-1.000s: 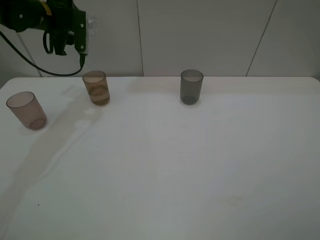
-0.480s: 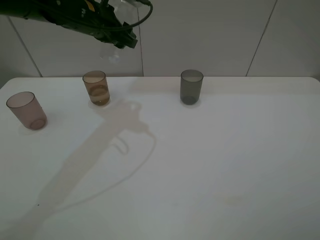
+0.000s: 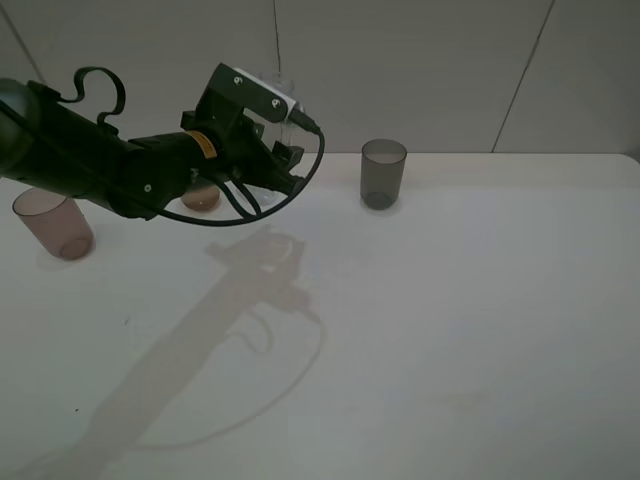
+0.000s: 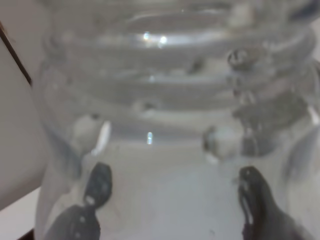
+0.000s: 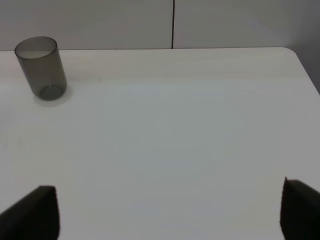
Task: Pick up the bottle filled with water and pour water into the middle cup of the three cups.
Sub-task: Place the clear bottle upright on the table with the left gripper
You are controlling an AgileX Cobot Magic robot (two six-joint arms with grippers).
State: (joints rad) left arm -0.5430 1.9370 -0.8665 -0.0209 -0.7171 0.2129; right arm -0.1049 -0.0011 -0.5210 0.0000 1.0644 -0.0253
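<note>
My left gripper (image 3: 277, 150) is shut on the clear bottle (image 3: 277, 90), held above the table just right of the amber middle cup (image 3: 203, 198). My arm hides most of that cup. In the left wrist view the ribbed bottle (image 4: 165, 115) fills the frame, with a dark fingertip (image 4: 97, 186) on each side. The pinkish-mauve cup (image 3: 52, 224) stands at the far left and the dark grey cup (image 3: 383, 173) at the back middle. My right gripper (image 5: 167, 212) is open and empty, high over the table, with the grey cup (image 5: 41, 68) ahead of it.
The white table (image 3: 450, 320) ends at a tiled wall (image 3: 430, 70) behind the cups. My left arm's cable (image 3: 240, 210) hangs in a loop below the gripper. The table's far right corner (image 5: 292, 52) shows in the right wrist view.
My left arm has swung from the far left corner to the right and down with the bottle, and now covers the amber cup. The cups have not moved.
</note>
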